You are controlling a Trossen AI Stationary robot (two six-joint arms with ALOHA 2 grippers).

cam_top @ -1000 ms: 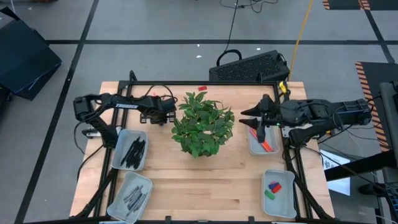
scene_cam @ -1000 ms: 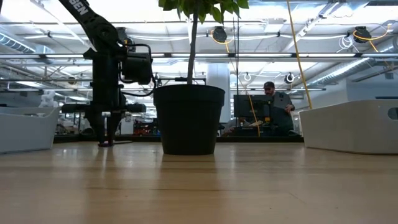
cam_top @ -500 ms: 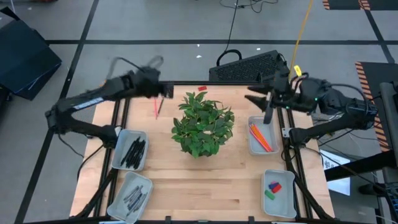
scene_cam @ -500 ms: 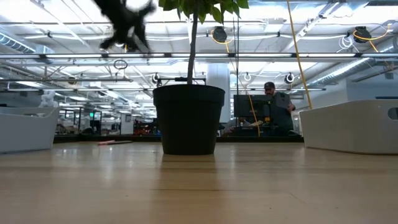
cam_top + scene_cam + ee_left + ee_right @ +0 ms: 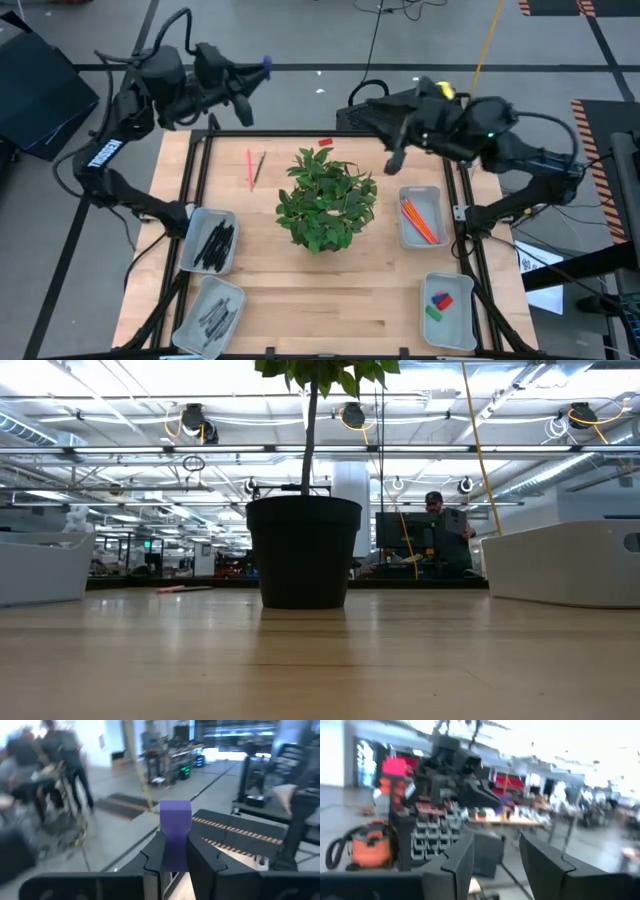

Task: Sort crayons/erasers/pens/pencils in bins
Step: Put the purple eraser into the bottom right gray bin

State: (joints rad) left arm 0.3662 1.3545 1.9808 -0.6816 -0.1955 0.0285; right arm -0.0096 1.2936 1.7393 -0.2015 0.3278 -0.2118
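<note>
My left gripper (image 5: 254,74) is raised high over the table's far left edge, shut on a purple-blue eraser (image 5: 265,63). My right gripper (image 5: 388,135) hangs open and empty, high over the far right of the table. A red pencil (image 5: 249,168) and a dark thin stick (image 5: 259,166) lie flat on the table at the far left. On the left, one bin (image 5: 211,240) holds black pens. On the right, a bin (image 5: 420,215) holds orange pencils and another (image 5: 446,306) holds erasers. My left gripper pinches the purple-blue eraser between its two fingers, which are on its two opposite sides (image 5: 175,851). The eraser's free end (image 5: 175,812) sticks out past the fingertips. It is lifted clear, far above the table.
A leafy plant (image 5: 325,200) in a dark round pot (image 5: 304,550) stands mid-table between the arms. A fourth bin (image 5: 210,315) with grey sticks sits at the near left. A small red piece (image 5: 325,143) lies at the far edge. People show in the room beyond.
My left gripper has risen fast from the table beside the plant, gone toward the far left edge and lifted the purple-blue eraser clear. My right gripper has risen from over the pencil bin and gone toward the far edge.
</note>
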